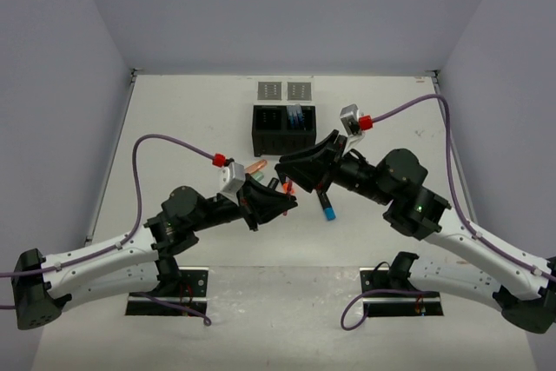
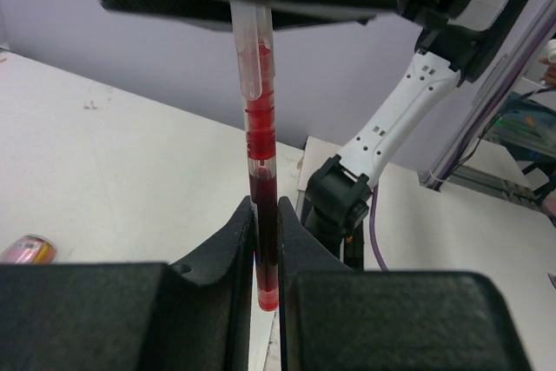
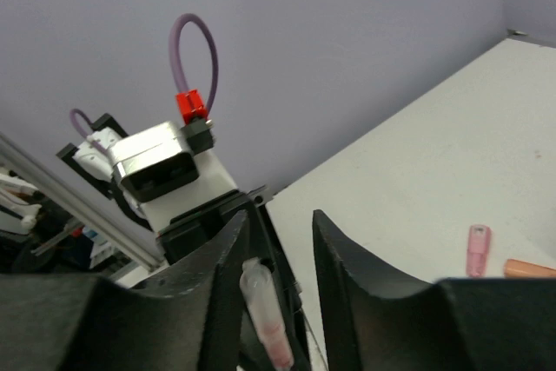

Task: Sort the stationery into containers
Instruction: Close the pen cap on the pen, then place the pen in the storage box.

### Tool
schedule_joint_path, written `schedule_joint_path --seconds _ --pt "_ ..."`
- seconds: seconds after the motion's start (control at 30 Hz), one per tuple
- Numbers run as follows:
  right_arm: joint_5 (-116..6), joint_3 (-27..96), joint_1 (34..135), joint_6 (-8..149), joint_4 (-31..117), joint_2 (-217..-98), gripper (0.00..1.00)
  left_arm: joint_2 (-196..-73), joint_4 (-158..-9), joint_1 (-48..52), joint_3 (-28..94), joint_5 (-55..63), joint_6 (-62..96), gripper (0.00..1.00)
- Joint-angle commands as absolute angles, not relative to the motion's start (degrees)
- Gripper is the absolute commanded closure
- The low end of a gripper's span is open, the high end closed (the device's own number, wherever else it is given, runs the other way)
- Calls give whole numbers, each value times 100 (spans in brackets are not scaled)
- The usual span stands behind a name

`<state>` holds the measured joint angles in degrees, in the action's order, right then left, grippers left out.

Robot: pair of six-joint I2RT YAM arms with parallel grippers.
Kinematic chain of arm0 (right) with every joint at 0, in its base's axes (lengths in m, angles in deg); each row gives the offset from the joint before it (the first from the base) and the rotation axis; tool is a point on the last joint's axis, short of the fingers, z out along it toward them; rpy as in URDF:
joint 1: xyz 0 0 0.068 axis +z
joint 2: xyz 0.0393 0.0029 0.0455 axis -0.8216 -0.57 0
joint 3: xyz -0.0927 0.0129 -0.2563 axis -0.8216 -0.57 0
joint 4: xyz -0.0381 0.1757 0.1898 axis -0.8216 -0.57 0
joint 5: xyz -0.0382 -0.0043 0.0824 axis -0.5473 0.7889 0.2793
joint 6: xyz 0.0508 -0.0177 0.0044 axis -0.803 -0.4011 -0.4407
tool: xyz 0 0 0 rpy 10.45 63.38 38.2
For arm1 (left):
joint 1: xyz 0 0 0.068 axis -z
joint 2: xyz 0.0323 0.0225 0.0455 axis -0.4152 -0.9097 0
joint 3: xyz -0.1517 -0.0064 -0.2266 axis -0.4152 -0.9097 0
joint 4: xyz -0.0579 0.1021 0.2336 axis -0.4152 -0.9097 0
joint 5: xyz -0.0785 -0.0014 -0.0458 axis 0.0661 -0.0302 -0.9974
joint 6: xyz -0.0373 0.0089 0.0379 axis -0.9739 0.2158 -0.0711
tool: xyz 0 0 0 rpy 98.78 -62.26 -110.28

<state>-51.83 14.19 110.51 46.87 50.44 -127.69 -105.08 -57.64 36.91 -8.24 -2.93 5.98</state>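
Between the two arms, above the middle of the desk [image 1: 174, 119], a red pen [image 2: 261, 136] stands nearly upright in the left wrist view. Its lower, dark red end is pinched between the jaws of the left gripper [image 2: 266, 215]. They are closed on it, one finger pressing each side, and the tip pokes out just below them. Its upper end, a clear cap, reaches up into the right gripper [image 3: 280, 223]. Those jaws stand open, the gap well wider than the pen. The cap sits inside the gap, close against the finger on the left of the right wrist view. It seems to touch that finger, though the angle leaves this unsure. The other finger is apart from it.

Seen from the top camera, the two grippers meet nose to nose.

Just beside the right gripper, a stubby dark marker with a blue end [image 1: 327, 207] lies on the desk. A salmon highlighter [image 1: 254, 166] lies near the left wrist. A pink-gold tube [image 2: 28, 249] lies at the left of the left wrist view.

Farther back stands the black box [image 1: 269, 143], with blue pens [image 1: 297, 115] in its right-hand compartment. Behind it, a light-grey tray [image 1: 272, 90] and a second tray [image 1: 299, 90] sit side by side.
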Motion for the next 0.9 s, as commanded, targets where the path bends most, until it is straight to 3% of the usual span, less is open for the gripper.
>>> schedule_joint_path --seconds 0.0,0.3,0.57,0.67,0.8,0.87 --pt "-5685 1897 10998 4794 4390 -12889 57 -10406 -4610 3754 -1018 -866 571 100" --pt "-5354 1360 11000 4912 4645 -12627 54 -10222 -5028 3761 -943 -22 548 100" --pt "-4896 930 10992 5101 4740 -12510 56 -10380 -5110 3752 -706 -27 457 100" --pt "-4923 816 10992 5088 4823 -12503 76 -10389 -5081 3759 -689 -36 452 100" --pt "-4879 727 11000 5061 4970 -12469 86 -10415 -5081 3752 -653 15 434 100" --pt "-4925 722 10992 5056 4984 -12460 96 -10406 -5129 3756 -620 172 410 100"
